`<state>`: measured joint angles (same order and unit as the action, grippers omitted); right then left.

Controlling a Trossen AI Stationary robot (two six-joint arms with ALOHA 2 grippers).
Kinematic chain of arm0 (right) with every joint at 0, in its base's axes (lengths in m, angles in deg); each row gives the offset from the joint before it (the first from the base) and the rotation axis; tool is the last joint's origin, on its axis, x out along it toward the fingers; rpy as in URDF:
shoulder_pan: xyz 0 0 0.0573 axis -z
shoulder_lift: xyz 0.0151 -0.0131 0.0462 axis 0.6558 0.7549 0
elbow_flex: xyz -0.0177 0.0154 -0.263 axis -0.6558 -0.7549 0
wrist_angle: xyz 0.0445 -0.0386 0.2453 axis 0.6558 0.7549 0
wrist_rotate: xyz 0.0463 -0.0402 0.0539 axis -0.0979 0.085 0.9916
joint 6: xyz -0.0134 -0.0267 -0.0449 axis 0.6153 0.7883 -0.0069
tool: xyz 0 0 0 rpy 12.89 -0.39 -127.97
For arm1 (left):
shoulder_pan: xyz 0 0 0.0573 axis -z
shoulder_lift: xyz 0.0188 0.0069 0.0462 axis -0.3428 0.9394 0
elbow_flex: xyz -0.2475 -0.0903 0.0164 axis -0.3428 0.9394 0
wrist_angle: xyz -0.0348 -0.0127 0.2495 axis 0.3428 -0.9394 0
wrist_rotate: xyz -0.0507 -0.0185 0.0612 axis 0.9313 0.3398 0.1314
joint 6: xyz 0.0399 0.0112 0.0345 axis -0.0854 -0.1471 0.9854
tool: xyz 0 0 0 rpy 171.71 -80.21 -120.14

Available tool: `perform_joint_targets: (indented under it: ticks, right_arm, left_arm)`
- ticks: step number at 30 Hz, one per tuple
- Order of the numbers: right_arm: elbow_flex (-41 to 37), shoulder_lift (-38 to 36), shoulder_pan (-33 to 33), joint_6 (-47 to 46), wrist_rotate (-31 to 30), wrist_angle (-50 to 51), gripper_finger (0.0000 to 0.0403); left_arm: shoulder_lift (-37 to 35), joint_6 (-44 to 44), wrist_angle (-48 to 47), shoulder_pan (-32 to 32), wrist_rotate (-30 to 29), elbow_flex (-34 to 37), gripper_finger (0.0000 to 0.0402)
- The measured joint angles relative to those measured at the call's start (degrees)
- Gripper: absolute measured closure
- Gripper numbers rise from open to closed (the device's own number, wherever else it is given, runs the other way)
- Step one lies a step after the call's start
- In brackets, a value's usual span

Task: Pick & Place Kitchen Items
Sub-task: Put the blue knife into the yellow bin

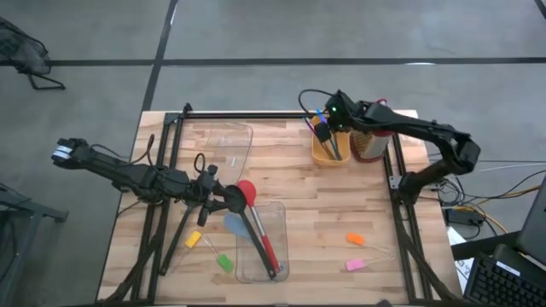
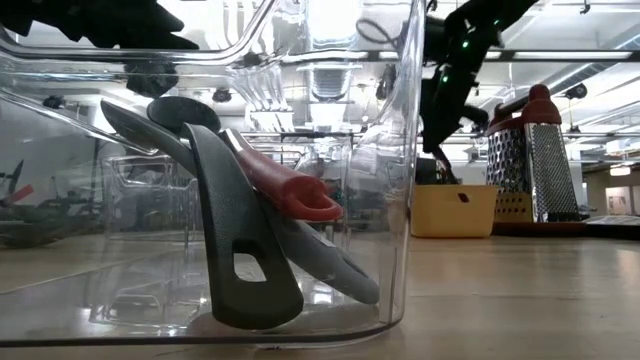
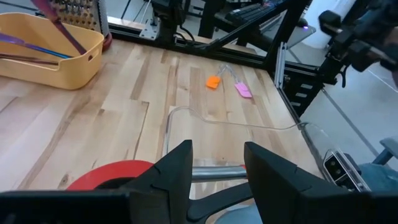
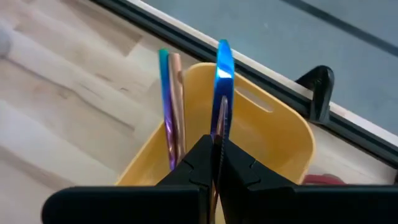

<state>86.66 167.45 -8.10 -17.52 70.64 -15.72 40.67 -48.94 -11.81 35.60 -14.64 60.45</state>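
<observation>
**Sorting job partly done as 2 arms work at opposite ends of the table**

The right gripper, poised over the yellow bin at the table's far right, is pinched tight on a thin blue stick, which stands upright over the bin's mouth. At least 2 more sticks, teal to purple and pink, already lean inside the bin. Just beside it stands the red-topped metal grater, which is not part of the sort.

Near the table's middle, the left gripper hovers at the head of the black spoon, its fingers set moderately apart; whether they actually grip the handle between them cannot be told. The spoon's handle runs down into the clear container at the front, where the low view shows its end with a hanging hole and a grey-black spoon lying slanted inside. A light-blue spoon rests at the container's edge.

Judging by the layout, the work looks roughly half finished. 4 small spatulas or brushes remain loose on the wood: yellow and green in front of the left arm, orange and pink well apart to the right. A second clear container lies farther back.
</observation>
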Motion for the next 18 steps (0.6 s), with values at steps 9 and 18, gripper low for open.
perform_joint_targets:
  ticks: [9,18]
  right_arm:
    - [1.8,5.9,2.4,2.6,2.9,0.6,0.0394]
    - [1.8,6.7,2.4,2.4,2.9,0.9,0.0381]
  left_arm:
    - [0.0,0.0,0.0,0.0,0.0,0.0,0.025]
    - [0.0,-0.6,0.2,0.0,0.0,0.0,0.025]
